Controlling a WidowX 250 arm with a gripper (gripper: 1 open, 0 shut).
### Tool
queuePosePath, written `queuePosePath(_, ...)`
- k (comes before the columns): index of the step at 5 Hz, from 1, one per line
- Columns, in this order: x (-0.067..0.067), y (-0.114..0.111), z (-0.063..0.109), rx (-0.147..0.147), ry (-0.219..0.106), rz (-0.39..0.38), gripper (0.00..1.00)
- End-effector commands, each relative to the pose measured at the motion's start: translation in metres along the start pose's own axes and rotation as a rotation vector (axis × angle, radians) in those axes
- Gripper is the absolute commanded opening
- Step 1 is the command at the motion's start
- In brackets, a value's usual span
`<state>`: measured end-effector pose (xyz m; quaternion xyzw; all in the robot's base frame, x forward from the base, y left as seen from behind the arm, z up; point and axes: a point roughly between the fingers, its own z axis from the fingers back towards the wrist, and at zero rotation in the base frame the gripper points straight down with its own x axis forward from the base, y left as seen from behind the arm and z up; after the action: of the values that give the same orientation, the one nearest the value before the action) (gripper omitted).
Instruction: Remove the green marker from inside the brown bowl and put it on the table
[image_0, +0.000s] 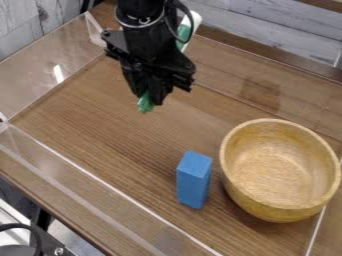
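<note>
My gripper (150, 92) hangs over the left-middle of the table (94, 120), shut on the green marker (147, 101). Only the marker's lower green tip shows below the black fingers, and a bit of green and white shows near the arm's top at right. The marker is held above the wood, well left of the brown bowl (279, 168). The bowl sits at the right front and holds nothing that I can see.
A blue rectangular block (195, 179) stands upright just left of the bowl. Low clear acrylic walls (54, 70) edge the tabletop on the left, back and front. A folded clear piece stands at the back left corner.
</note>
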<state>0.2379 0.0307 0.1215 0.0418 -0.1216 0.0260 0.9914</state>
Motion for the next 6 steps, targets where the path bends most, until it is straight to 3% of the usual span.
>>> queuePosePath(1,0.001,0.005,0.004,0.022,-0.025,-0.004,0.0)
queuePosePath(6,-0.014,0.019,-0.026,0.092,0.056,-0.014,0.0)
